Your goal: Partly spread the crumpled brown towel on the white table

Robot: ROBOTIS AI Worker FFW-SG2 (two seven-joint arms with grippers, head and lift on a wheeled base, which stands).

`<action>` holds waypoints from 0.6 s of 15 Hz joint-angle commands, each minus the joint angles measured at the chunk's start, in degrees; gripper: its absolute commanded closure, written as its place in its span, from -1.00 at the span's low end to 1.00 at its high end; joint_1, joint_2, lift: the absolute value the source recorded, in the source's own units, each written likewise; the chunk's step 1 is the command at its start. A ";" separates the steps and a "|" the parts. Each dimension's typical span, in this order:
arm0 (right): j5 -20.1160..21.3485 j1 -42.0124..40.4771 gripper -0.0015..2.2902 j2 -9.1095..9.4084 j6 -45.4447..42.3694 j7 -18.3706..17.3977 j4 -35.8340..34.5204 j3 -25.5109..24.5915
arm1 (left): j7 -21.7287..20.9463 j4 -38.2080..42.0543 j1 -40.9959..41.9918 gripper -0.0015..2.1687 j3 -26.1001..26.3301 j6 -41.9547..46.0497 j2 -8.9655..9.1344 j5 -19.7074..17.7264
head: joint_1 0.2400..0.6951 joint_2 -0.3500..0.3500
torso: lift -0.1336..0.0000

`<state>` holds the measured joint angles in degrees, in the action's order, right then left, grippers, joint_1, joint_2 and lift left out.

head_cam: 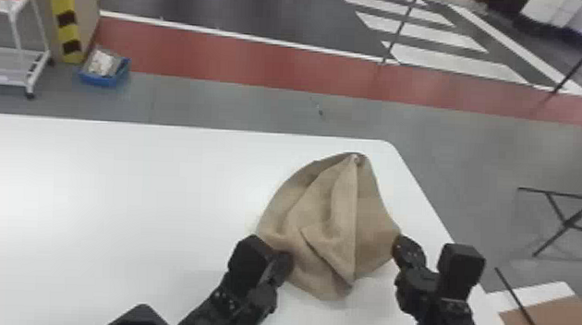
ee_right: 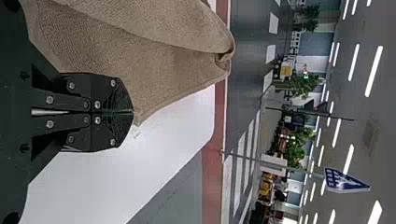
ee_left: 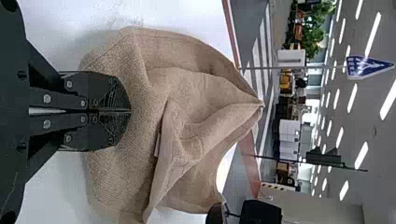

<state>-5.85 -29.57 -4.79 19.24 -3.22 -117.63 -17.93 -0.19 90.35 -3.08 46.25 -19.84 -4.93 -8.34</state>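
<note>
So the brown towel [head_cam: 329, 221] is sitting all rumpled on the white surface [head_cam: 118, 190]. Right gripper [head_cam: 405, 247] is at the towel's right side, jaws closed up tight, pinching its edge. Left gripper [head_cam: 284, 261] is at the towel's near left part, jaws pressed together against the fabric, though honestly I can't tell if any's caught between them.

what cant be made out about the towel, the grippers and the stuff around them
- Underside of the towel: hidden by its own folds, head view.
- Whether the left gripper pinches any cloth: its closed fingers cover the spot, left wrist view.
- Part of the towel near the right gripper: cut off by the picture edge, right wrist view.
- Contents of the blue bin: too small to tell, head view.
</note>
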 commanded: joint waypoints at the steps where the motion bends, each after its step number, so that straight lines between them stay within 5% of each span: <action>1: -0.04 -0.05 0.14 -0.05 -0.29 -0.03 0.03 0.00 | 1.34 0.17 0.09 0.45 0.25 0.89 -0.26 -0.01 | 1.00 -1.00 | -0.86; 3: -0.13 0.04 0.14 -0.05 -0.29 -0.03 0.03 0.00 | 2.21 0.79 0.44 -0.59 0.25 3.00 -0.70 -0.01 | 1.00 -1.00 | -0.86; 4: -0.13 -0.05 0.14 -0.05 -0.29 0.06 0.03 0.00 | 2.30 1.05 0.44 -0.85 0.25 3.18 -0.70 -0.01 | 1.00 -1.00 | -0.86; 9: -0.22 -0.31 0.14 -0.05 -0.64 0.14 -0.05 -0.09 | 1.78 -4.66 -3.08 -0.87 1.65 4.06 2.38 0.43 | 1.00 -1.00 | -0.86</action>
<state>-6.05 -29.74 -4.80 18.74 -3.11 -117.61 -17.94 1.64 88.12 -5.04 47.41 -16.09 -3.66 -8.12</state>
